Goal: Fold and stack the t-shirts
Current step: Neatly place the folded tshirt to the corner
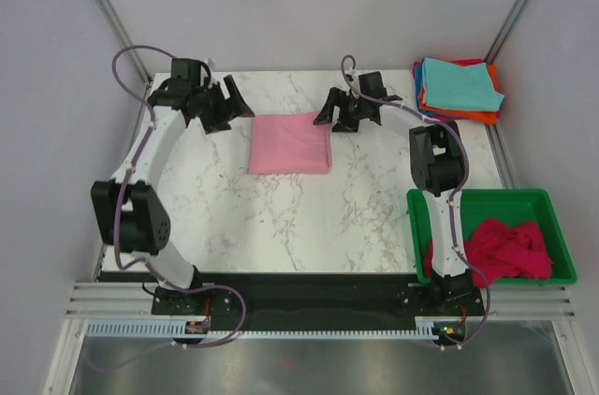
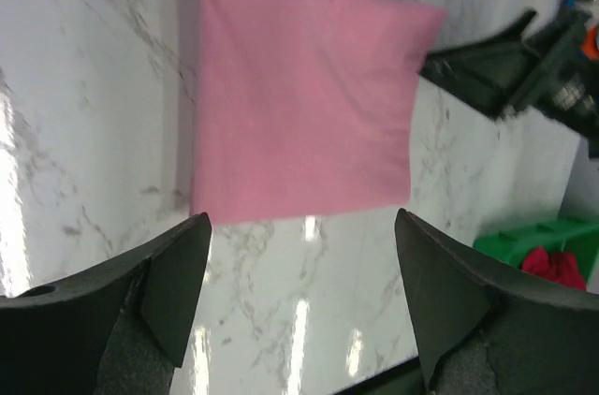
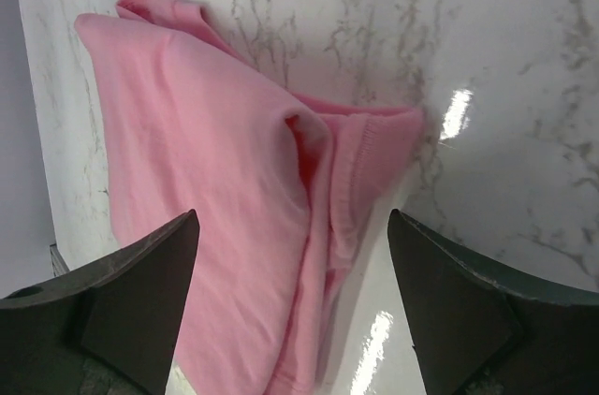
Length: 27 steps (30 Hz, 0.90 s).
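A light pink t-shirt (image 1: 291, 143) lies folded into a flat square on the marble table, at the back middle. It also shows in the left wrist view (image 2: 299, 95) and the right wrist view (image 3: 215, 217). My left gripper (image 1: 227, 107) is open and empty, just left of the shirt's back left corner. My right gripper (image 1: 339, 114) is open and empty, above the shirt's back right corner. A stack of folded t-shirts (image 1: 458, 88), teal on top with orange, blue and red under it, sits at the back right. A crumpled magenta t-shirt (image 1: 505, 247) lies in the green bin.
The green plastic bin (image 1: 552, 217) stands at the front right, beside the right arm's base. The marble table (image 1: 309, 217) ends at metal frame rails left and right. The right gripper's fingers (image 2: 487, 63) show in the left wrist view.
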Each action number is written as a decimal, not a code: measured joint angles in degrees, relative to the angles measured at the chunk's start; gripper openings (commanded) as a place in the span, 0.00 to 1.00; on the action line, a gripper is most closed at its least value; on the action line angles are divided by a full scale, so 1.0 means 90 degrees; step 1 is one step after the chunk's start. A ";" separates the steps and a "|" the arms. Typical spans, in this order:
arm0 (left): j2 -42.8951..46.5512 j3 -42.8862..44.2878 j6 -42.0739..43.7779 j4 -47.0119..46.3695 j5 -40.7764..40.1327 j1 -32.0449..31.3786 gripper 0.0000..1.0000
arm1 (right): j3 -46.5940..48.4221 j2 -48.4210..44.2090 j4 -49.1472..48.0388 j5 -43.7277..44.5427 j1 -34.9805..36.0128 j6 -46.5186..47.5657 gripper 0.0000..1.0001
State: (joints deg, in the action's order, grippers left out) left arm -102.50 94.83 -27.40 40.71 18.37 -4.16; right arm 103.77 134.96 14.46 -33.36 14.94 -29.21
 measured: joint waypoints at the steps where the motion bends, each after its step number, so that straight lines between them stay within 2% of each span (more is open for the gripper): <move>1: 0.0551 -0.0542 0.0015 -0.0034 0.0100 -0.0066 0.87 | 0.0007 0.0022 -0.0073 0.0022 0.0058 -0.0015 0.89; 6: 0.3512 -0.3007 0.0202 -0.0182 0.0384 -0.0272 0.89 | 0.0209 0.0289 -0.0478 0.0102 0.0265 -0.0148 0.81; 8: 0.4571 -0.3701 0.0335 -0.0143 0.0389 -0.0253 0.89 | 0.0296 0.0410 -0.0738 0.0126 0.0323 -0.0211 0.73; 11: 0.5537 -0.4437 0.0498 -0.0063 0.0367 -0.0240 0.90 | 0.0355 0.0600 -0.1081 0.0240 0.0369 -0.0304 0.45; 12: 0.5748 -0.4651 0.0508 -0.0039 0.0347 -0.0243 0.90 | 0.0347 0.0653 -0.1190 0.0221 0.0369 -0.0345 0.29; 14: 0.6050 -0.5005 0.0508 0.0024 0.0323 -0.0240 0.89 | 0.0284 0.0763 -0.1433 0.0250 0.0376 -0.0452 0.13; 15: 0.6127 -0.5151 0.0505 0.0000 0.0325 -0.0240 0.89 | 0.0214 0.0816 -0.1647 0.0170 0.0374 -0.0534 0.00; 21: 0.6652 -0.5717 0.0498 -0.0197 0.0287 -0.0240 0.88 | 0.0134 0.0814 -0.1853 -0.0039 0.0355 -0.0304 0.00; 27: 0.7351 -0.5831 0.0500 -0.0367 -0.0102 -0.0243 0.86 | -0.0194 -0.0153 -0.0352 0.0804 0.0233 0.1098 0.00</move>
State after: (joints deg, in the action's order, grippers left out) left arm -36.34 42.35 -22.90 37.41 17.45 -6.35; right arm 102.02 133.58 11.29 -26.13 17.04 -19.33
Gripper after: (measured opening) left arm 0.867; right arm 0.031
